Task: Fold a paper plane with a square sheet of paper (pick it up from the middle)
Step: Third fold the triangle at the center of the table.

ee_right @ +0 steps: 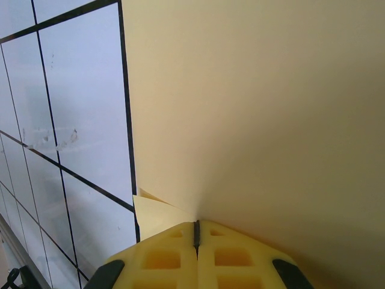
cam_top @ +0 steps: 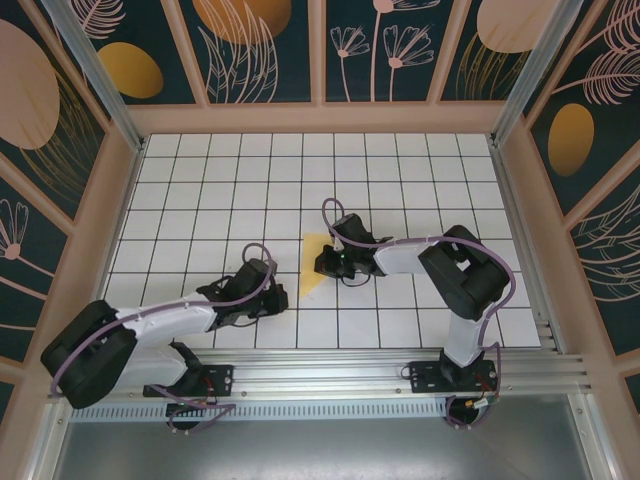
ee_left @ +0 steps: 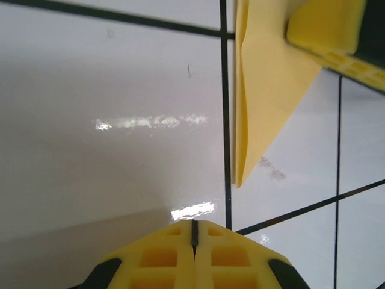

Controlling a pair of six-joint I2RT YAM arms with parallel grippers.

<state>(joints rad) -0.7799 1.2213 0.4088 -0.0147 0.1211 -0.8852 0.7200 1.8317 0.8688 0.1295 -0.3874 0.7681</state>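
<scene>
The yellow square sheet of paper [cam_top: 312, 265] lies folded into a long triangle on the white grid table [cam_top: 230, 180], its point toward the near edge. In the left wrist view the paper [ee_left: 264, 84] shows a raised folded edge on its left. My right gripper [cam_top: 330, 263] is shut, with its tips resting on the paper's right side. The paper [ee_right: 252, 108] spreads out from those tips [ee_right: 196, 232], and a lower flap [ee_right: 153, 214] peeks out on the left. My left gripper [ee_left: 194, 232] is shut and empty, on bare tile just short of the paper's point. No paper plane is seen.
The right gripper's yellow finger [ee_left: 328, 27] sits on the paper at the top right of the left wrist view. Wooden walls [cam_top: 110, 230] ring the table. An aluminium rail [cam_top: 400, 365] runs along the near edge by the arm bases.
</scene>
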